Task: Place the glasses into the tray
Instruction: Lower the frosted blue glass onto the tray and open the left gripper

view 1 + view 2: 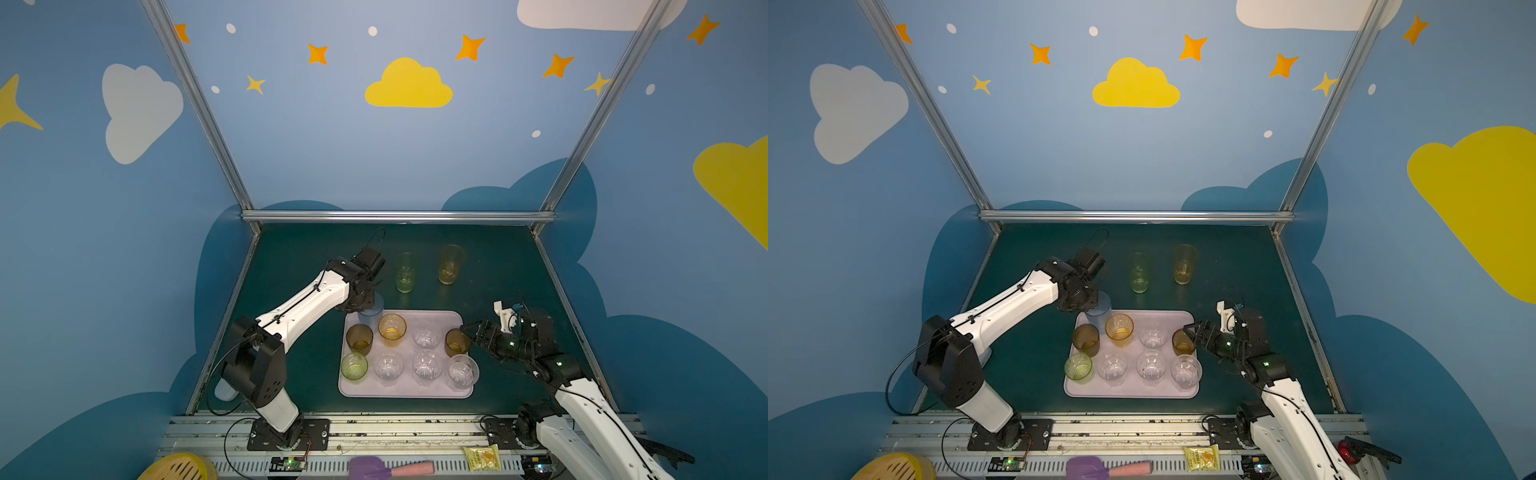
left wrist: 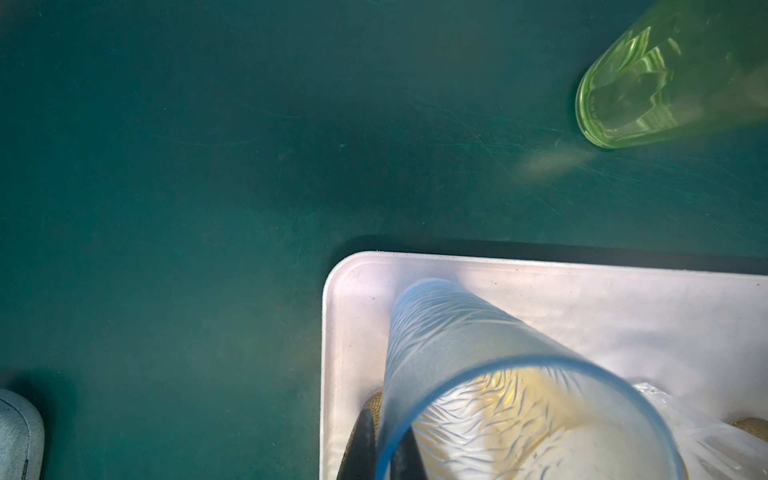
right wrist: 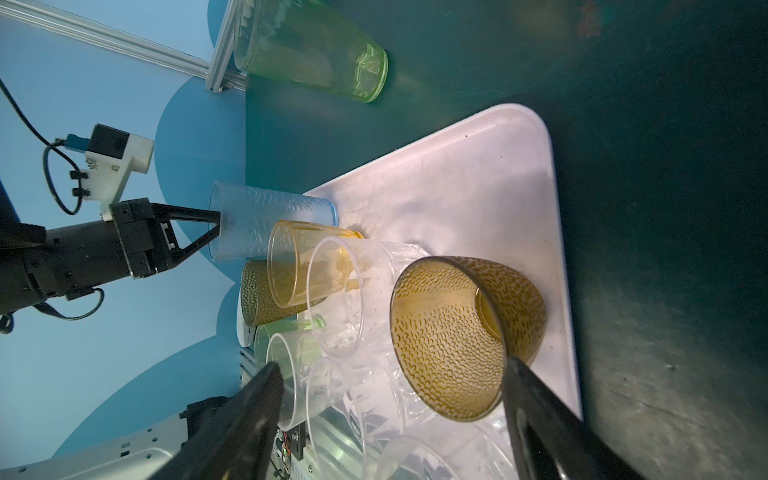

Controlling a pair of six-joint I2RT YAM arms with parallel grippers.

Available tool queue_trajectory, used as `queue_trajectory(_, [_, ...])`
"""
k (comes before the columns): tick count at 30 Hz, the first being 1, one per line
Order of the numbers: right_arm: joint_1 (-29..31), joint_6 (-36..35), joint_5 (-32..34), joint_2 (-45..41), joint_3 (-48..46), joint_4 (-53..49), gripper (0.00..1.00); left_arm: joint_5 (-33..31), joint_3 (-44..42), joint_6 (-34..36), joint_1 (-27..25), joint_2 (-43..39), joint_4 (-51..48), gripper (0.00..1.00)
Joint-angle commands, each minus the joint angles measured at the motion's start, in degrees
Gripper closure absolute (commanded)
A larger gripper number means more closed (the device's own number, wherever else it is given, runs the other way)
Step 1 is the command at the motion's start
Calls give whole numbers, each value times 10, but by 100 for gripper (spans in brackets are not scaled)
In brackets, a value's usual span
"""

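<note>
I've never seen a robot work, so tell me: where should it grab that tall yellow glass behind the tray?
Likely the rim, from above: the tall yellow glass stands upright, mouth up, apart from the tall green glass, so the jaws can pinch its wall.

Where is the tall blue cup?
In both top views the tall blue cup is at the tray's far left corner, beside the amber cup, its rim pinched by the left gripper.
</note>
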Motion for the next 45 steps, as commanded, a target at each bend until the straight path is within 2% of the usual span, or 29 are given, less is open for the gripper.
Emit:
queue_trajectory(1, [-2,4,1,-4,-10,9,18,-4,9,2,-2,13,-2,94])
queue_trajectory(3, [-2,5,-1,-3,-12,10,18,-5,9,2,-2,10,-3,77])
queue_trajectory(4, [-2,5,-1,-3,-11,11,18,-7,10,2,-3,9,-3,76])
queue_trajectory(28, [-2,1,8,-11,-3,-5,18,-58,55,13,-3,-30,-33,54])
queue_trajectory(33, [-3,0,7,-13,1,-14,18,-27,64,11,-3,-54,-37,54])
queue_trajectory(36, [-3,0,7,-15,6,-22,18,-13,66,14,-3,-78,-34,51])
queue_trajectory(38, [-3,-1,8,-18,10,-30,18,-11,63,19,-4,-95,-32,46])
queue_trajectory(40, [-3,2,10,-22,14,-38,18,-5,53,36,-3,-118,-24,30])
queue_trajectory(45, [-3,6,12,-35,26,-57,18,-13,14,72,1,-187,11,1])
